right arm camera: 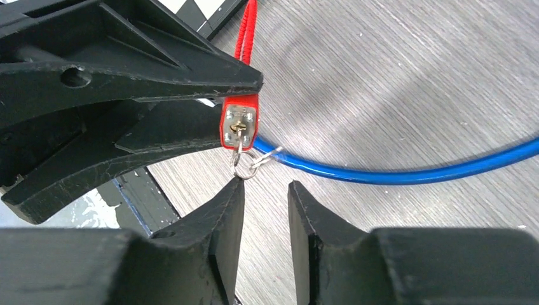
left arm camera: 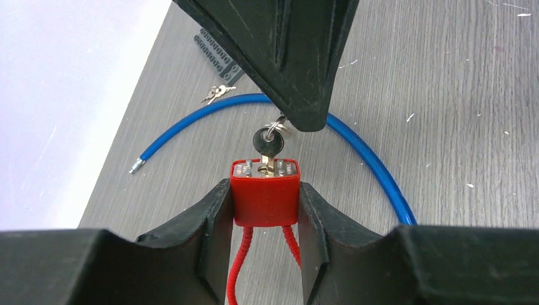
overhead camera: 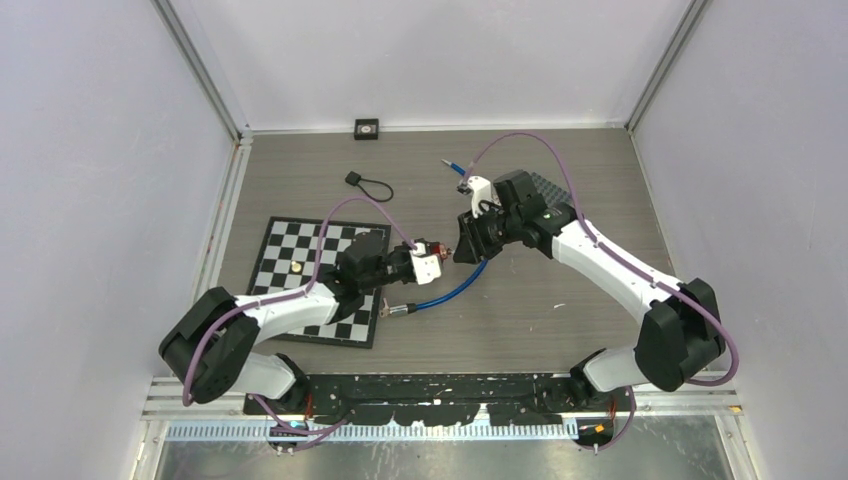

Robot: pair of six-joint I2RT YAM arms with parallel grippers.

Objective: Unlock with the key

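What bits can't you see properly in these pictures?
Left wrist view: the red cable runs off the bottom edge, so the rest is cut off.
Right wrist view: the left gripper covers most of the padlock.
Both wrist views: the tip of the key is hidden inside the padlock.
Top view: the gold speck on the chessboard is too small to name.

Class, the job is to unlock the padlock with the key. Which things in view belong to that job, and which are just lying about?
Belongs: red padlock, clamped in left gripper; key in its keyhole; right gripper, jaws apart by the key ring.

Lying about: blue cable; chessboard; spare keys; black studded plate; small black box.
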